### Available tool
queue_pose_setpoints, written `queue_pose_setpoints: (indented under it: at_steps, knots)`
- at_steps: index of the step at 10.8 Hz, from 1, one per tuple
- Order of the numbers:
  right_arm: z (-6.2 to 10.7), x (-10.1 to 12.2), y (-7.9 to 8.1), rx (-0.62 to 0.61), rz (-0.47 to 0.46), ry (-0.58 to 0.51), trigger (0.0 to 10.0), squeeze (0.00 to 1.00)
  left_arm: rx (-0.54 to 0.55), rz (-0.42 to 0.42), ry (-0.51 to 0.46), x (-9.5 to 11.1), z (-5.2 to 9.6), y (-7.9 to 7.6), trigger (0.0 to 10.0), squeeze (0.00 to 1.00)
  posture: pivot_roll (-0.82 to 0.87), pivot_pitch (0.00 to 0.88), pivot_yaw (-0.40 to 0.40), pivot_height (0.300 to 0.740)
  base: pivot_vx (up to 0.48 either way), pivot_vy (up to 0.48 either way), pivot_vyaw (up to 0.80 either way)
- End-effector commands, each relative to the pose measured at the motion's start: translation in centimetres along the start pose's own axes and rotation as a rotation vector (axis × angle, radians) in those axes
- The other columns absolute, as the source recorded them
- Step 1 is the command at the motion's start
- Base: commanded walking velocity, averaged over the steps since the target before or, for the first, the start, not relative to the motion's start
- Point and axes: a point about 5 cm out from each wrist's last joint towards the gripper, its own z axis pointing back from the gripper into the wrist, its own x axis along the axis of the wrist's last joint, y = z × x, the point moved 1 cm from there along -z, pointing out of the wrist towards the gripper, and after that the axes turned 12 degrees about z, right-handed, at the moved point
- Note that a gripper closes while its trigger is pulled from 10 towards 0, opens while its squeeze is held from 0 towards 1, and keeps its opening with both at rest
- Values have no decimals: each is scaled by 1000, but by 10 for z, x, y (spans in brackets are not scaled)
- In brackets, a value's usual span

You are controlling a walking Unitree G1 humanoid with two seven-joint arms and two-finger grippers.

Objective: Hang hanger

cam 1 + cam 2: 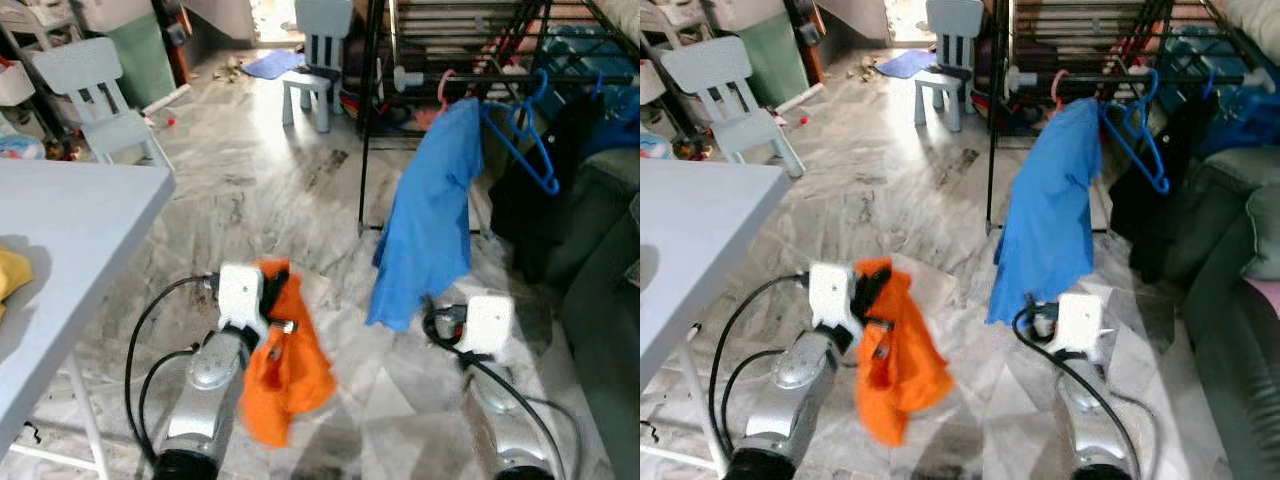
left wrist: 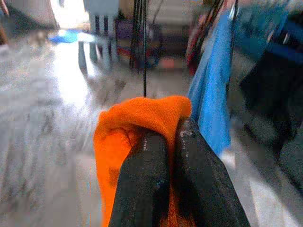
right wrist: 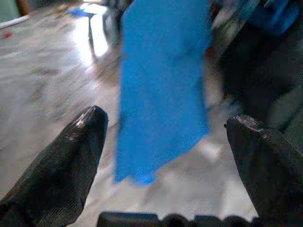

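An orange garment (image 1: 285, 370) hangs from my left gripper (image 2: 170, 135), which is shut on its top fold, low over the floor. Whether a hanger is inside the cloth cannot be made out. Ahead to the right stands a black clothes rack (image 1: 366, 120). On its rail hang a blue shirt (image 1: 430, 220) on a pink hanger (image 1: 443, 92), an empty blue hanger (image 1: 530, 140) and a black garment (image 1: 540, 190). My right gripper (image 3: 165, 117) is open and holds nothing, its fingers pointing at the blue shirt a short way in front.
A grey table (image 1: 70, 240) with a yellow cloth (image 1: 12, 275) stands at my left. Two small pale chairs (image 1: 100, 95) (image 1: 318, 55) stand farther back on the marble floor. A dark sofa (image 1: 600, 300) runs along the right side.
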Motion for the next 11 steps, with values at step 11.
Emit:
queue_pose_setpoints:
  at_steps: [11]
  knots:
    - [-5, 25, 0, -56, 11, -96, 10000, 0, -25, -75, -112, 54, -49, -10, 10000, 0, -26, 45, 81, 740, 0, 0, 0]
